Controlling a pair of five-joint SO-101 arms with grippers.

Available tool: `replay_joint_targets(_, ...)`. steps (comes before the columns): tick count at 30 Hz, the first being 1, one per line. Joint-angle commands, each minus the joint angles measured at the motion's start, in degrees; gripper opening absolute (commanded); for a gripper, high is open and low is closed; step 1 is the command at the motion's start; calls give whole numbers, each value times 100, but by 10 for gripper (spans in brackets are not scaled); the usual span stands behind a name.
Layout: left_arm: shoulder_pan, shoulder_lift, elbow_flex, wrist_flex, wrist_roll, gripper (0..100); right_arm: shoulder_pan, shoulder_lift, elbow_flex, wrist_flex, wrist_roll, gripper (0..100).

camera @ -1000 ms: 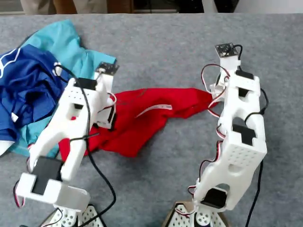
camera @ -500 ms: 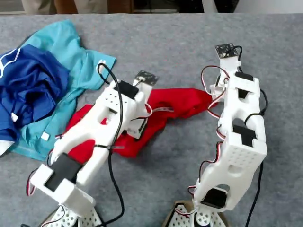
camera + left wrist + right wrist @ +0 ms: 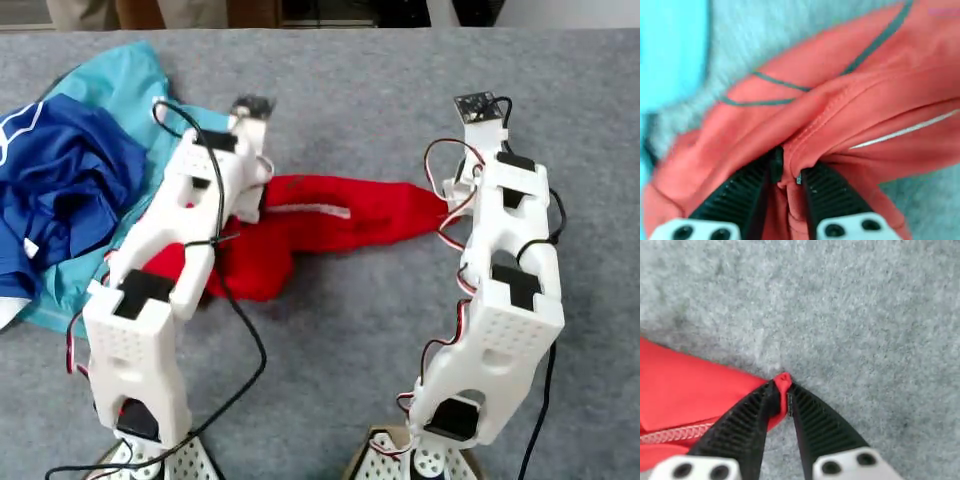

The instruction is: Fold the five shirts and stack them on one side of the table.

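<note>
The red shirt (image 3: 340,215) is pinched in two places. The left gripper (image 3: 788,175) is clamped on a bunched fold, and the right gripper (image 3: 783,395) is closed on a corner tip. Beside the left gripper, a blue shirt (image 3: 70,170), its white tag (image 3: 30,248) too small to read, lies on a teal shirt (image 3: 125,85) on the grey cloth-covered table (image 3: 350,90).

A red shirt (image 3: 340,212) is lying bunched, stretched sideways on the table (image 3: 350,90); a crumpled dark blue shirt (image 3: 60,180) is resting on a turquoise shirt (image 3: 130,85).
</note>
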Motion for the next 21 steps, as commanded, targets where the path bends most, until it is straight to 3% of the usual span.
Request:
replay_joint_targets(1, -132, 66, -1442, 316, -9, 19, 110, -303, -31, -114, -26, 1)
replay_joint_targets(12, -105, 1226, -4185, 404, 0, 21, 110, -303, -40, -185, -35, 1)
replay_joint_targets(17, 404, 1393, -5108, 1530, 0, 36, 110, -303, -40, -193, -35, 1)
replay_joint_targets(21, 862, 1402, -5609, 2655, -44, 220, 110, -303, -40, -193, -26, 1)
